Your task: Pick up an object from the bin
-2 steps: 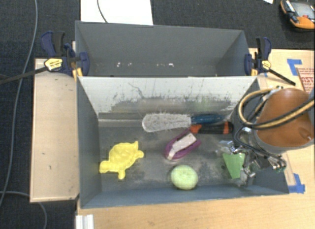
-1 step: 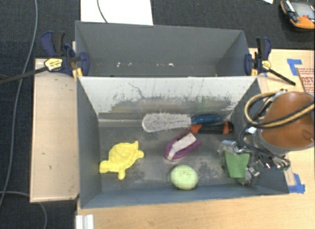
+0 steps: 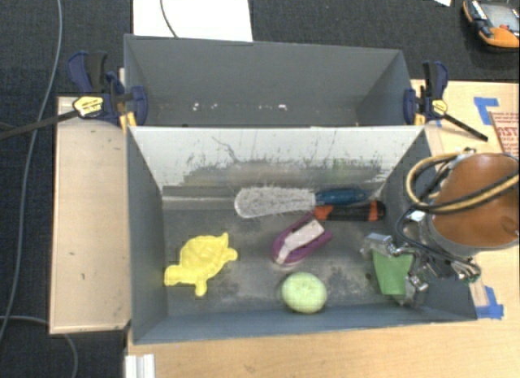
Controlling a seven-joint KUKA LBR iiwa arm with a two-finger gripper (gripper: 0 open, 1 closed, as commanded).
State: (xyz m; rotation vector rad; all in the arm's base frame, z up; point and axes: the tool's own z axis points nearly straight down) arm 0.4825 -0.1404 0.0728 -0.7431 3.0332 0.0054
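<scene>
The gripper (image 3: 400, 264) hangs low at the bin's (image 3: 146, 230) right end, directly over a green block (image 3: 388, 277). Whether it is spread or pinching, I cannot tell. Just beside it is a pale green ball (image 3: 305, 293). Farther off are a purple-and-white thing (image 3: 301, 240), a brush (image 3: 276, 202) and, farthest of all, a yellow toy (image 3: 201, 261).

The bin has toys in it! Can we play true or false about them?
1. The yellow turtle toy lies at the view's left. True.
2. The ball is red. False: it is pale green.
3. The brush lies near the bin's back wall. True.
4. The gripper is over the yellow turtle toy. False: it is at the view's right, at a green block.
</scene>
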